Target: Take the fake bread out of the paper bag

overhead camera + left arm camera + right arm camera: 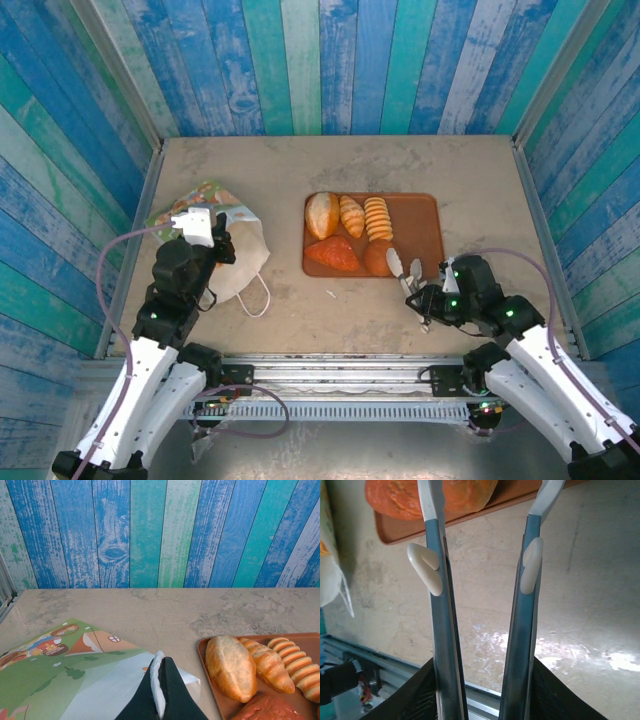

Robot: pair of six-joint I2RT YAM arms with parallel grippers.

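The bag [245, 258] is held up by one edge on the left of the table [350, 160], printed side up. It shows green hills and a little house, but no lettering I can read from here (too small and slanted). The left gripper [161, 682] is pinched tight on the bag's white edge, on the side facing the tray [422, 225]. Five pieces of bread [322, 215] sit on that tray, right of the bag and apart from it: a pale roll, two ridged loaves, an orange wedge and a round orange bun. The right gripper [405, 267] hovers at the tray's near edge by the bun, its fingers [532, 540] part open with a pair of tongs between them.
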